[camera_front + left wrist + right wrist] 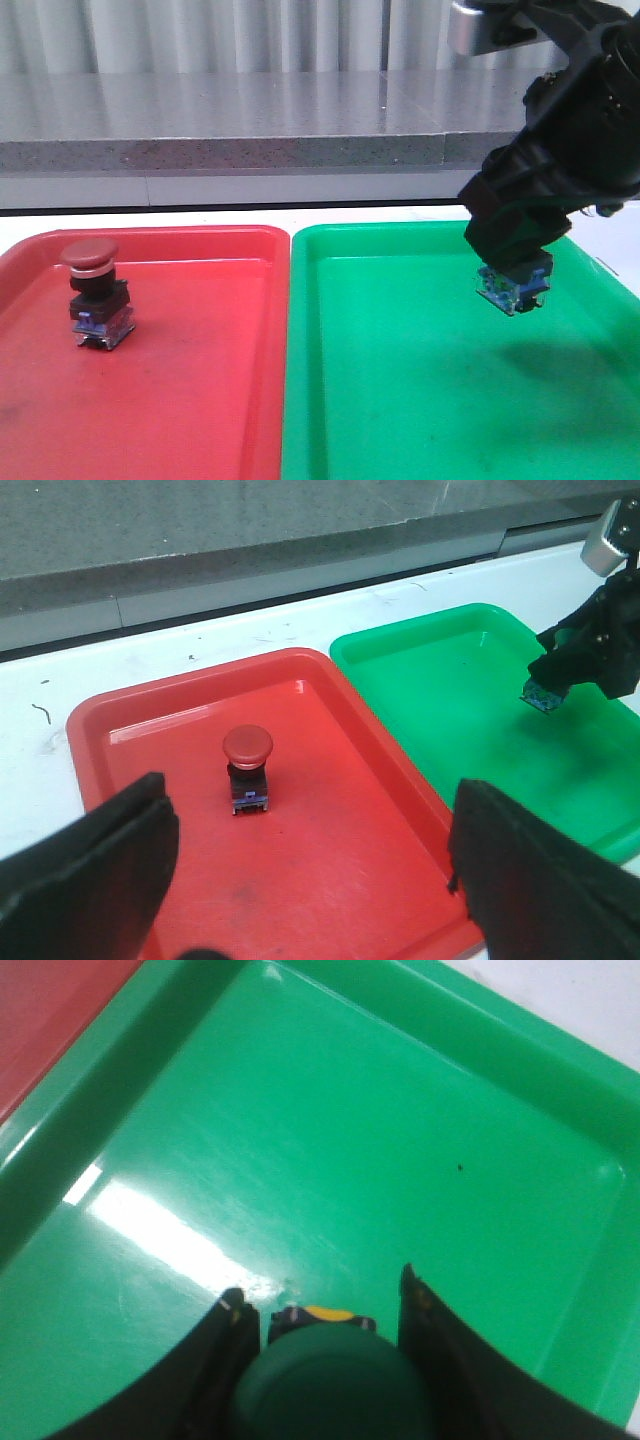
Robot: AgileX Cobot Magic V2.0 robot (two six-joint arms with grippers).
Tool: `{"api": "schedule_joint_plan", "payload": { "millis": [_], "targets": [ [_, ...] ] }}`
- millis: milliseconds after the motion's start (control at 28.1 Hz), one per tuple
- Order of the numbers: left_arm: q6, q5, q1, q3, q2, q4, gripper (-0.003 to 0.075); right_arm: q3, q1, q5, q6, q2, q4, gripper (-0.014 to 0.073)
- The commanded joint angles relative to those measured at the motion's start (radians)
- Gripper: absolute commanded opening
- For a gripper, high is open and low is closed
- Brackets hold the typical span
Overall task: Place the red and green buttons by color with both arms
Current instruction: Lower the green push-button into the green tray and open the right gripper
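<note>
The red button (95, 290) stands upright on the red tray (200, 390), in its far left part; it also shows in the left wrist view (248, 770). My left gripper (310, 815) is open and empty, above the near part of the red tray (330, 880), short of the button. My right gripper (512, 272) is shut on the green button (514, 290), whose blue-clear base hangs below the fingers, a little above the green tray (400, 390). In the right wrist view the green cap (330, 1385) sits between the fingers (232, 1340) of the gripper (322, 1298).
The two trays lie side by side on the white table (200, 640), the red on the left and the green (470, 680) on the right. A grey stone ledge (220, 150) runs along the back.
</note>
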Motion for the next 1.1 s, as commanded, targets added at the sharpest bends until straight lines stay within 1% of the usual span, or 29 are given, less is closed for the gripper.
{"api": "schedule_joint_plan", "payload": {
  "millis": [0, 320, 604, 1067],
  "targets": [
    [-0.007, -0.070, -0.007, -0.026, 0.010, -0.016, 0.0545, -0.006, 0.002, -0.133, -0.012, -0.035, -0.032, 0.0314],
    [-0.007, -0.070, -0.007, -0.026, 0.010, -0.016, 0.0545, -0.006, 0.002, -0.198, -0.012, 0.026, -0.066, 0.0314],
    [-0.007, -0.070, -0.007, -0.026, 0.010, -0.016, 0.0545, -0.006, 0.002, -0.245, -0.012, 0.083, -0.070, 0.0314],
    [-0.007, -0.070, -0.007, -0.026, 0.010, -0.016, 0.0545, -0.006, 0.001, -0.248, -0.012, 0.154, -0.077, 0.0314]
  ]
}}
